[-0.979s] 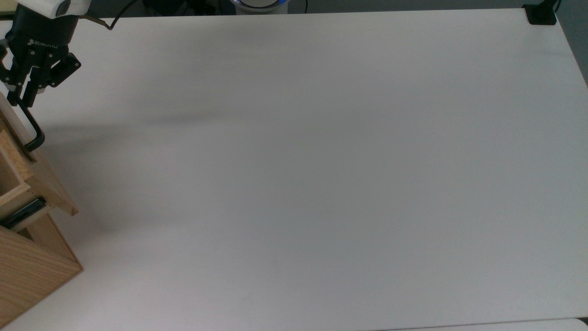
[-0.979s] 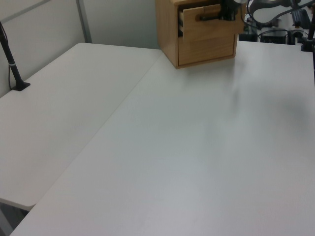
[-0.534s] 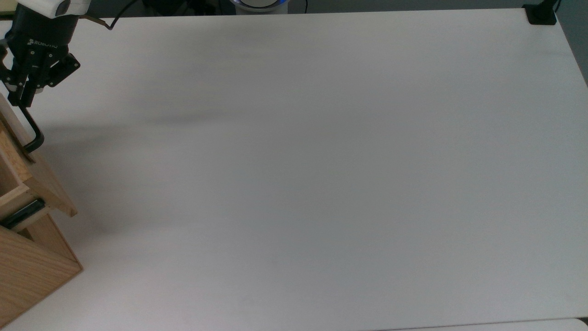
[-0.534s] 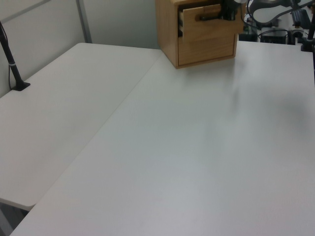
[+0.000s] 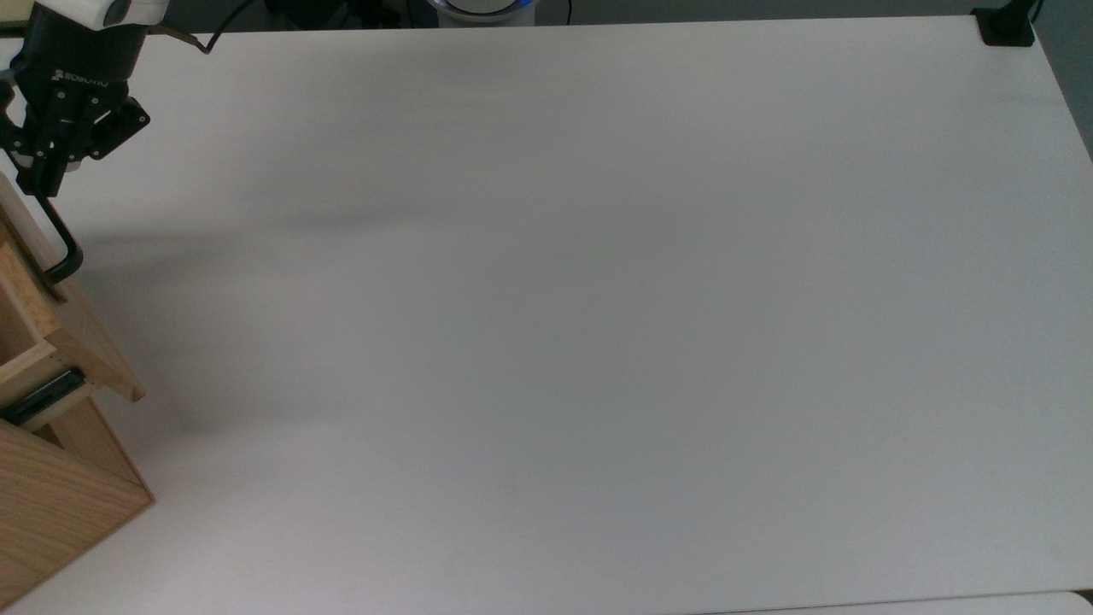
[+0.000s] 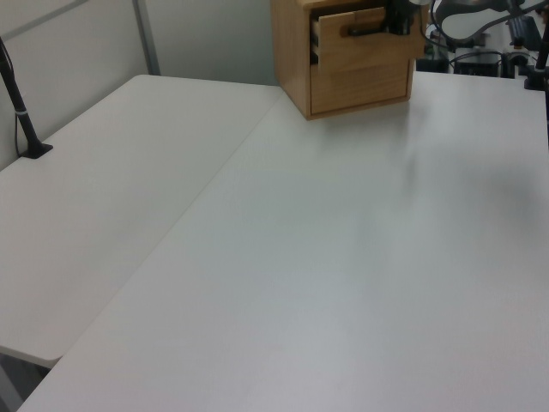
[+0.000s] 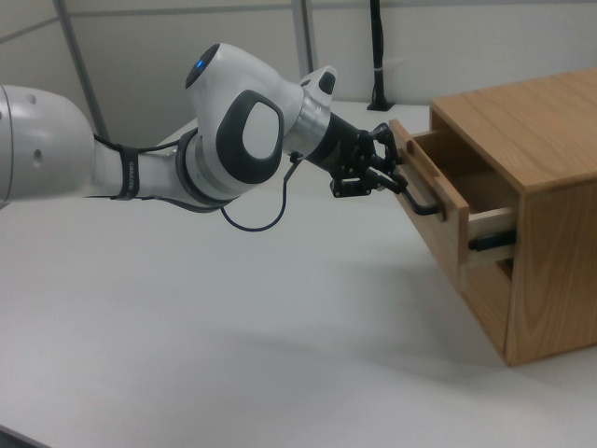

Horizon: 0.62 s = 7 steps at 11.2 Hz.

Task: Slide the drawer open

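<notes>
The drawer stands partly pulled out of the wooden cabinet, with its black slide rail showing. At the top view's far left, the drawer front carries the thin black handle. My gripper sits at the upper end of that handle with its fingers closed. The tips are closed on the bar and hold it. In the right view the gripper points at the handle from the right view's left. The left view has the drawer at the top, with the gripper beside it.
The white table spreads wide and bare across the top view's right. A black clamp post stands at its far corner. The white arm reaches in from the right view's left. A second table adjoins in the left view.
The gripper has stayed in place at the handle's end. The drawer has stayed where it was.
</notes>
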Tool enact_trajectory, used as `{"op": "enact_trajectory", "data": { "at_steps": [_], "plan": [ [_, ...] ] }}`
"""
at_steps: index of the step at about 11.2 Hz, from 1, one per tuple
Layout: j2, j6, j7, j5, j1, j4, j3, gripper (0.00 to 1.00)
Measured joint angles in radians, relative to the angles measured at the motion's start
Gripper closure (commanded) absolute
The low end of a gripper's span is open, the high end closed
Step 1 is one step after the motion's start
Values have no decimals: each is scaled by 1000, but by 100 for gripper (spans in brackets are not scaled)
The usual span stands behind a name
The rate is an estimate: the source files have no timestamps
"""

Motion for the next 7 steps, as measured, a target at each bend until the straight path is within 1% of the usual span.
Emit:
{"op": "enact_trajectory", "data": {
  "at_steps": [2, 5, 6, 7],
  "plan": [
    [-26, -24, 1, 0, 16, -18, 2, 100],
    [-37, -52, 13, 0, 36, -38, 4, 100],
    [-40, -79, 13, 0, 38, -38, 8, 98],
    [-51, -138, 22, 25, 46, -37, 20, 97]
  ]
}}
